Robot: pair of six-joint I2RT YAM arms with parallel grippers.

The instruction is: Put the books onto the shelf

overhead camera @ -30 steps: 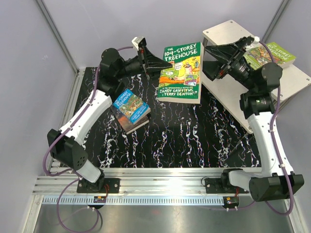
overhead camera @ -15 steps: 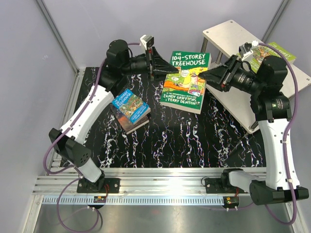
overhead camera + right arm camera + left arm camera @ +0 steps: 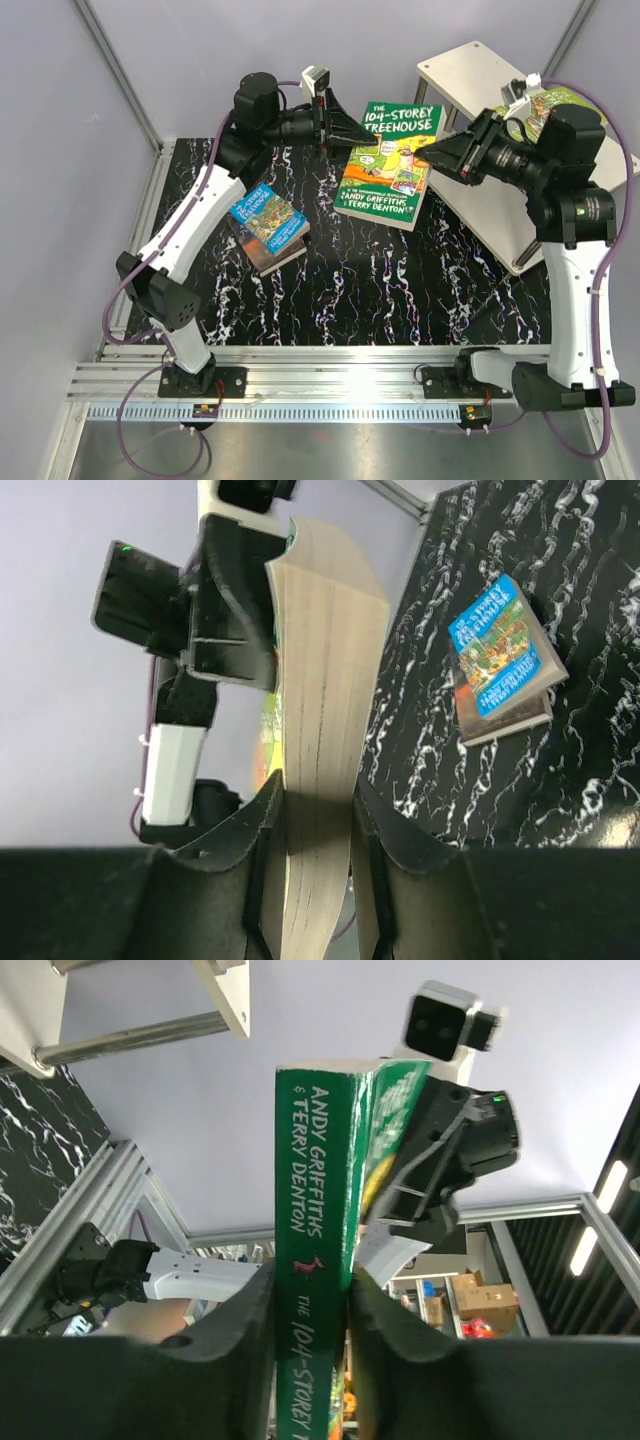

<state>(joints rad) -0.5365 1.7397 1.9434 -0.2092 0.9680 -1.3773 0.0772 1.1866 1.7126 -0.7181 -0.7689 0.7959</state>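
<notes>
1. Now in hand, by my reading: the carry of the green book (image 3: pixel 390 165) to the shelf (image 3: pixel 462 72). It hangs cover-side up above the far side of the table (image 3: pixel 350 300), just left of the shelf and not touching it.
2. Left claw (image 3: pixel 348 130) is letting go of the spine edge. My left wrist view shows a finger beside each cover, with the spine between them.
3. Right claw (image 3: pixel 436 152) grips the opposite, page-side edge. Its wrist view shows a finger flat on each cover, so I take it as closed on the same book.
4. Next, I judge, the left claw must come clear so the right can swing the book onto a board. The shelf's near edge is close to the right claw, so clearance there needs watching.
5. Count, books: four I can be sure of.
   - One green book is in the claws.
   - A second green book (image 3: pixel 562 98) lies on the shelf's far right, partly behind the right arm, on which tier I cannot tell.
   - A blue book (image 3: pixel 265 212) tops a small stack on the table's left.
   - At least one lower book (image 3: pixel 282 255) lies under it; whether more lie in that stack I cannot tell.
6. Count, rest: one shelf of two boards, two arms, two claws.
</notes>
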